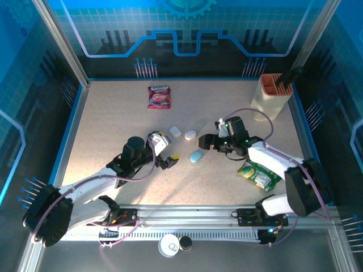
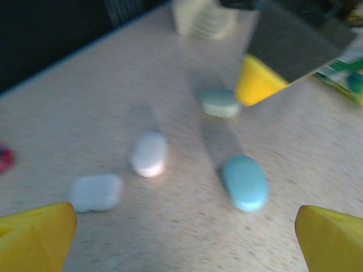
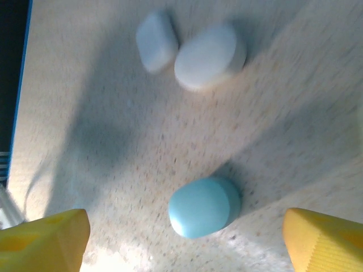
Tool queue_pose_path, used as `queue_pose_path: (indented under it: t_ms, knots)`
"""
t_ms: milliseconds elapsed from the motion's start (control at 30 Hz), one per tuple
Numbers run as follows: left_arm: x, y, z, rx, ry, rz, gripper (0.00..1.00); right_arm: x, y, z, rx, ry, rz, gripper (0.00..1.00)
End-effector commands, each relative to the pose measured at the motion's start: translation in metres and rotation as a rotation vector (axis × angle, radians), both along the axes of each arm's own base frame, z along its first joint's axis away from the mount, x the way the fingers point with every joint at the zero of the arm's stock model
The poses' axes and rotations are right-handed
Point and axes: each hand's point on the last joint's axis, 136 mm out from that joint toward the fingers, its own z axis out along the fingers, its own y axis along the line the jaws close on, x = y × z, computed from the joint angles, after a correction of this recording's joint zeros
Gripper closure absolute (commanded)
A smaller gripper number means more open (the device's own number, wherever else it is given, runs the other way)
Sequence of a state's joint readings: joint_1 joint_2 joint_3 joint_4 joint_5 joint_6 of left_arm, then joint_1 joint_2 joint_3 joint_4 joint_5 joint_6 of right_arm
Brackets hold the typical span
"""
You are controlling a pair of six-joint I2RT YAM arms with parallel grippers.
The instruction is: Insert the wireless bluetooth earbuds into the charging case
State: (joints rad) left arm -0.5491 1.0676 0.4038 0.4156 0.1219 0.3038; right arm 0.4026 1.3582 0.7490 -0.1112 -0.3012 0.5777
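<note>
The left arm's fingers stand wide apart and hold nothing, well above the speckled surface. From the gap between them, in the left wrist view, a white rounded case and a white oval case lie at about 11 o'clock. The pale-blue charging case lies at about 1 o'clock, apart from both fingers. Further off at 12 o'clock, a pale green case sits just beside one yellow fingertip of the right arm. The right arm's fingers are also spread wide and empty. In the right wrist view the pale-blue case rests between them, touching neither, with the two white cases at 12 o'clock. The earbuds are too small to make out.
</note>
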Motion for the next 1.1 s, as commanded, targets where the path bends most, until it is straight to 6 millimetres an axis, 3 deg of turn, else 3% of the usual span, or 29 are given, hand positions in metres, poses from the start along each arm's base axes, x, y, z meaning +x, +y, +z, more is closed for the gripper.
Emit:
queue_pose_path:
  t_ms: [0,133,233,400,533,567,667,733,867,1067]
  knots:
    - [0.032,0.052,0.017,0.013,-0.066,0.313,0.01,0.018,-0.051,0.019,-0.247,-0.169,-0.074,0.07]
    - [0.048,0.096,0.005,-0.030,-0.045,0.479,0.01,0.042,-0.113,0.040,-0.459,-0.346,-0.223,0.01]
    - [0.058,0.125,-0.007,-0.036,-0.035,0.587,0.01,0.057,-0.149,0.044,-0.537,-0.463,-0.301,0.00]
    - [0.073,0.158,-0.023,-0.081,-0.008,0.694,0.01,0.072,-0.179,0.025,-0.631,-0.604,-0.335,0.00]
    - [0.089,0.171,-0.035,-0.148,0.009,0.727,0.01,0.082,-0.187,0.002,-0.557,-0.615,-0.373,0.00]
    - [0.091,0.170,-0.039,-0.131,0.035,0.721,0.01,0.088,-0.188,0.005,-0.543,-0.636,-0.384,0.00]
    - [0.102,0.179,-0.042,-0.123,0.028,0.741,0.01,0.095,-0.183,0.001,-0.535,-0.672,-0.341,0.00]
    - [0.110,0.189,-0.050,-0.163,0.054,0.755,0.01,0.096,-0.180,-0.014,-0.510,-0.663,-0.319,0.00]
    - [0.117,0.209,-0.066,-0.229,0.107,0.808,0.01,0.092,-0.174,-0.015,-0.494,-0.721,-0.294,0.00]
    - [0.117,0.211,-0.066,-0.229,0.101,0.812,0.01,0.094,-0.174,-0.014,-0.525,-0.719,-0.309,0.00]
